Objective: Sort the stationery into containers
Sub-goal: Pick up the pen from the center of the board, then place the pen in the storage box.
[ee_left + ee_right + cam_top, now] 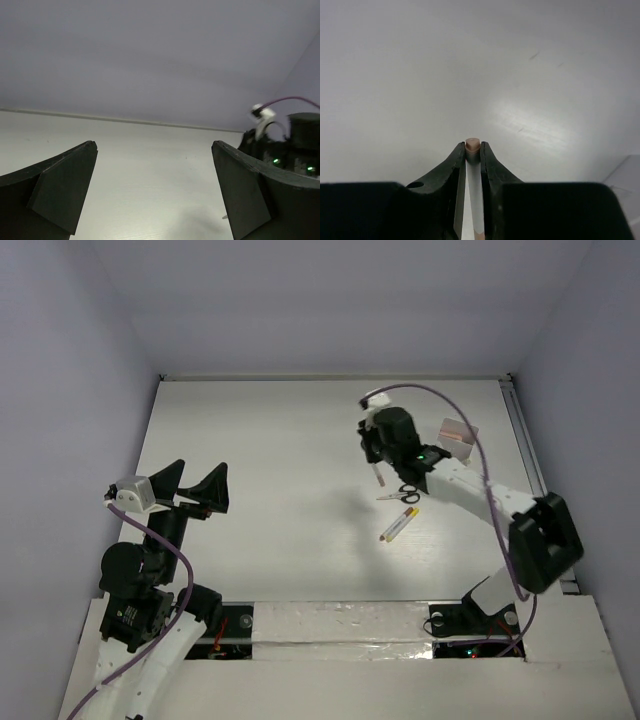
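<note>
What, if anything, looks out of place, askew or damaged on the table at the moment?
Nothing looks damaged or spilled. The scissors and a yellow-ended pen lie loose on the table, outside the white container, simply not yet sorted. The right end effector is shut on a red-ended pen.

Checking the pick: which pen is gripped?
The red-ended pen, clamped in the right tool; the yellow-ended pen lies flat near the scissors.

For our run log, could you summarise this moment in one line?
right gripper: shut on red-ended pen; left gripper: open; scissors, yellow-ended pen: on table
</note>
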`<state>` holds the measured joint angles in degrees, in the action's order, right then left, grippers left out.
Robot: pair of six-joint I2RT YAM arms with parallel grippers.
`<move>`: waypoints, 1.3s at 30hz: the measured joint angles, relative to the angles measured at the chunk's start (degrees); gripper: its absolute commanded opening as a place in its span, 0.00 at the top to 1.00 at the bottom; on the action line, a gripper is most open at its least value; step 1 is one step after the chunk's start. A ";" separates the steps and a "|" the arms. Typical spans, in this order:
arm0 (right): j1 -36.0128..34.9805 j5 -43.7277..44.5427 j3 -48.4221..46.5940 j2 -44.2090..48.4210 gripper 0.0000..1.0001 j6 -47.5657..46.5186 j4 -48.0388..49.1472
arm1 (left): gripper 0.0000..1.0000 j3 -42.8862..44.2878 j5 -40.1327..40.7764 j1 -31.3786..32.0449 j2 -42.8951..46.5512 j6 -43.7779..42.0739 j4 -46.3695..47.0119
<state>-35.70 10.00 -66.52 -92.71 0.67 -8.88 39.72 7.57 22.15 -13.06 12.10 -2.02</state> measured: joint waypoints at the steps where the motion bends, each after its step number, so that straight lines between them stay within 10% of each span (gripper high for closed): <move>1: 0.87 1.03 1.55 2.99 1.00 0.55 3.10 | 0.01 0.00 0.00 0.00 0.00 0.00 0.02; 11: 21.73 16.04 19.65 18.93 1.00 6.29 33.14 | 0.01 0.00 0.00 0.63 0.00 0.00 0.00; 32: 23.78 28.06 31.34 10.36 1.00 5.81 59.95 | 0.01 0.00 0.04 0.63 0.02 0.00 0.00; 34: 23.78 28.22 32.33 10.38 0.93 7.39 59.89 | 0.01 0.00 0.02 0.63 0.02 0.00 0.00; 39: 23.78 28.28 33.05 11.58 0.35 10.91 57.16 | 0.01 0.00 0.02 0.63 0.15 0.00 0.00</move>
<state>-11.92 38.28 -33.47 -81.12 11.57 48.27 39.72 7.60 22.79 -12.91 12.10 -2.02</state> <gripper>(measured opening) 0.503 0.990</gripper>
